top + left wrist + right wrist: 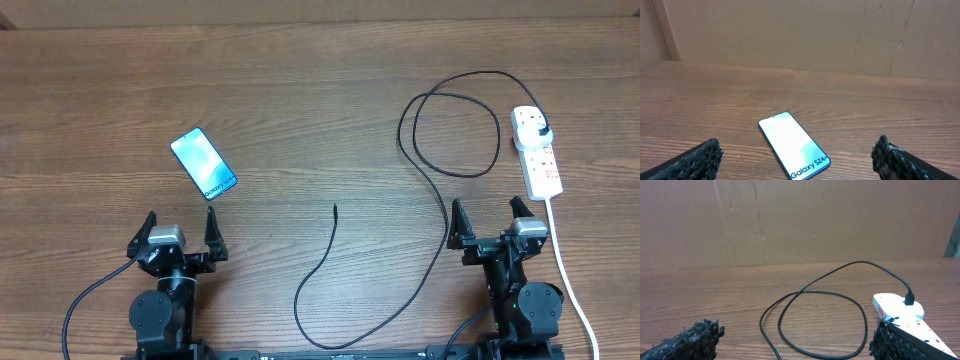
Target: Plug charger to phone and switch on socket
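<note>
The left pincer point(180, 218) is raised at the near edge of the table point(300, 100), released, its two black fingers point(700, 160) spread wide apart with only bare wood between them. Just ahead of it and slightly to its right lies the phone point(204, 165), flat on the table and turned at an angle, its pale blue screen lit and dark blue lettering at the end nearer the pincer. The right pincer point(487, 208) stands at the same near edge on the other side, likewise released with its fingers splayed. The charger point(441, 202) passes just beside its left finger: the thin black cable runs from the plug head point(540, 130), seated in the far end of the socket point(540, 160), arcs away, forms a loose loop ahead of the right pincer, then sweeps down toward the near edge and curls back up. Its connector tip point(335, 208) rests on the wood between the two arms, well apart from the phone. The socket lies lengthwise ahead and to the right of the right pincer, its white cord point(565, 270) trailing toward the near edge.
</note>
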